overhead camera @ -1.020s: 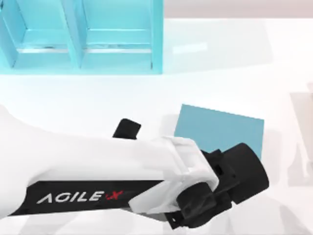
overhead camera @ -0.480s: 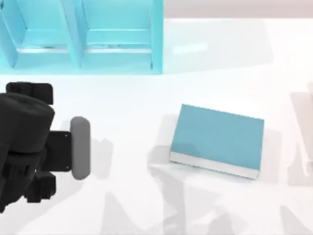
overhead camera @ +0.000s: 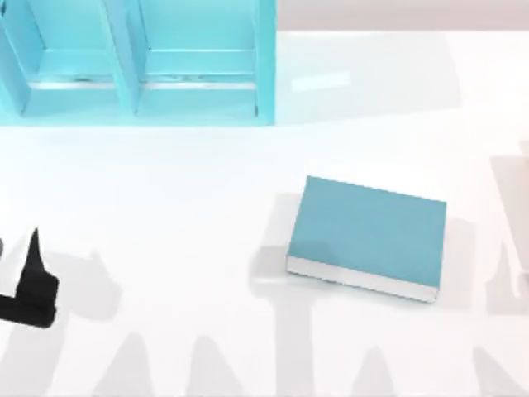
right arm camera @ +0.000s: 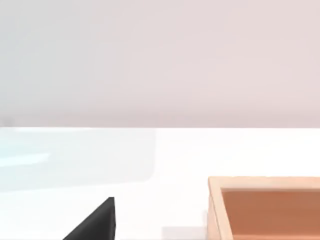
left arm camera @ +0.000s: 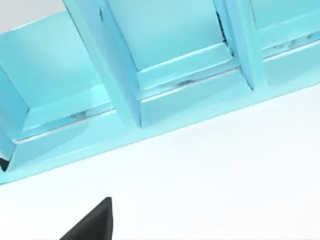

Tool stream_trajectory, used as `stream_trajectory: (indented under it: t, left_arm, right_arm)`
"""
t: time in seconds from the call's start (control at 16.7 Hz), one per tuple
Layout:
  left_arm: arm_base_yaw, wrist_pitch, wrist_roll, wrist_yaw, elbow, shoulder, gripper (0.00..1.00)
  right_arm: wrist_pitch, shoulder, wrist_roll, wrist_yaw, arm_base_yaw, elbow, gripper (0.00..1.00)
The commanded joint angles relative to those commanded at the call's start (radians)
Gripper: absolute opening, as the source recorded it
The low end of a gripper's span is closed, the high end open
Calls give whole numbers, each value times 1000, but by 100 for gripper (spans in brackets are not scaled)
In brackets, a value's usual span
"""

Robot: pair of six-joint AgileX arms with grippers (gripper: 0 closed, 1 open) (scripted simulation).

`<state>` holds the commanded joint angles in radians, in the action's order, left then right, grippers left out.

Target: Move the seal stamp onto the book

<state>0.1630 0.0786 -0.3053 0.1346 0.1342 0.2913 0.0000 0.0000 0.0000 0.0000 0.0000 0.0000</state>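
Right now the book (overhead camera: 369, 236) lies flat on the white table (overhead camera: 182, 198), a little right of the middle, teal cover up and its white page edges facing the near side. Its top is bare, and I cannot spot the seal stamp anywhere on the table. Over at the far left stands the light-blue shelf unit (overhead camera: 136, 62), its open compartments facing the table; the left wrist view looks straight at that shelf unit (left arm camera: 150, 75) from close by. At the left edge, near side, a black piece of the left gripper (overhead camera: 31, 285) pokes into the top view, well apart from the book; whether it is wide or narrow I cannot tell. From the right wrist view a tan wooden box (right arm camera: 265, 207) sits on the table beside a black fingertip (right arm camera: 95, 222) of the right arm's own.
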Motion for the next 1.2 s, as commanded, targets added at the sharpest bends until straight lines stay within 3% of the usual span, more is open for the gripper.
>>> stream_trajectory:
  t: [0.18, 0.36, 0.9, 1.2]
  left_arm:
    - [-100, -49, 192, -84, -85, -181, 100]
    - [-156, -75, 292, -129, -129, -278, 100]
    - [-163, -79, 305, -135, -134, -291, 100]
    - [-163, -79, 305, -135, -134, -291, 100]
  right_arm:
    - [0, 0, 0, 0, 0, 0, 100]
    - [0, 0, 0, 0, 0, 0, 100]
    - [-27, 31, -13, 2, -11, 29, 100]
    - [-249, 293, -90, 4, -80, 283, 100]
